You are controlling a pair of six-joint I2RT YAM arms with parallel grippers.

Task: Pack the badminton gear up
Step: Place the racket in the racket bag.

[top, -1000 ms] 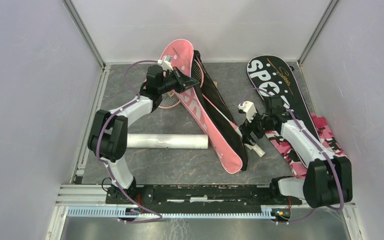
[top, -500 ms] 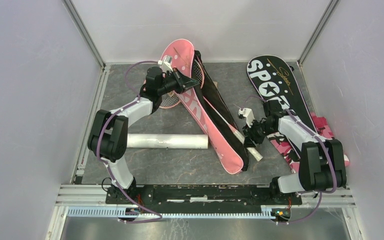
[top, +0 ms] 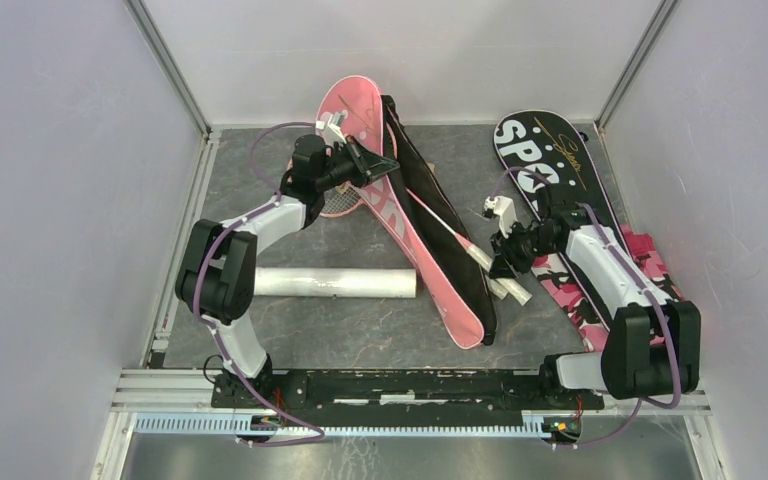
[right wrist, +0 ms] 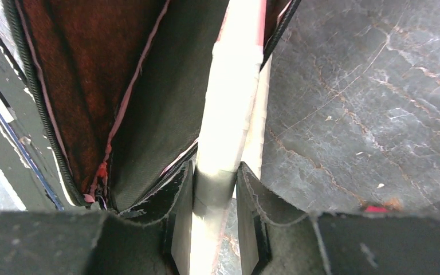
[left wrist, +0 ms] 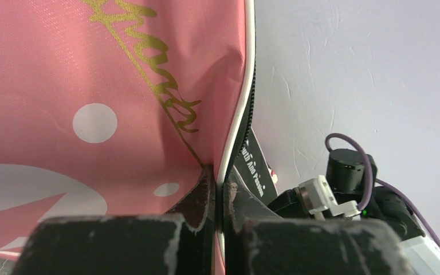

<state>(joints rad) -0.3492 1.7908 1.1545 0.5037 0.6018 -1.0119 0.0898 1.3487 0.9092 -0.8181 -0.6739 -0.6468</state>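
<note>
The pink cover [top: 430, 265] lies open across the table's middle, its black inner side [top: 440, 225] showing. My left gripper [top: 378, 164] is shut on the cover's white-piped edge [left wrist: 233, 137] near its wide end and holds it up. A racket's thin shaft [top: 432, 215] runs over the black lining, and its white handle [top: 495, 275] sticks out at the right. My right gripper [top: 503, 262] is shut on that handle [right wrist: 229, 114]. The long white tube [top: 335, 283] lies left of the cover. A black cover printed "SPORT" [top: 545, 165] lies at the back right.
A netted racket head [top: 340, 202] shows under my left arm. The pink camouflage cloth [top: 650, 262] lies under my right arm by the right wall. Walls close in the grey table [top: 360, 335] on three sides, and a metal rail [top: 410, 385] runs along the near edge.
My right gripper has shut on the racket handle. The shaft now shows across the black lining. My left gripper has kept its hold.
</note>
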